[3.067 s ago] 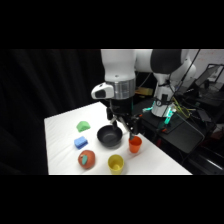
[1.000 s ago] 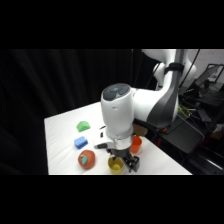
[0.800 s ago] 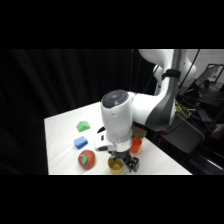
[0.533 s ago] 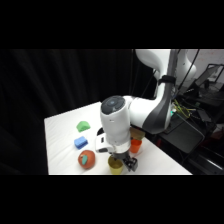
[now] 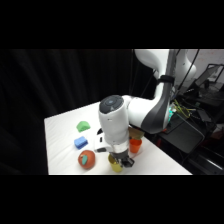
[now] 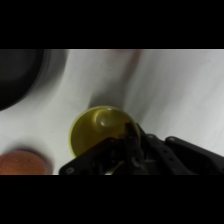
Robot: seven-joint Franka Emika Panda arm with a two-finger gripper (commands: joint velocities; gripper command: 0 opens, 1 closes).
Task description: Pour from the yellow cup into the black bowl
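My tool is low over the yellow cup near the worktop's front edge; I cannot tell whether it grips. The black bowl lies near the cup, hidden behind my arm in the side view. Orange cup and red object flank the yellow cup; blue and green objects lie farther back.

Yellow cup: smooth plastic, faint sheen inside. Black bowl: glossy, dark, soft highlight along the rim. Table: matt white, cloth-like, gently creased. Arm: smooth white shell, moderately glossy, with dark cap on top. Gripper: matt black linkage. Orange cup: smooth plastic. Red round object: smooth, teal patch on its side. Blue block and green piece: matt.
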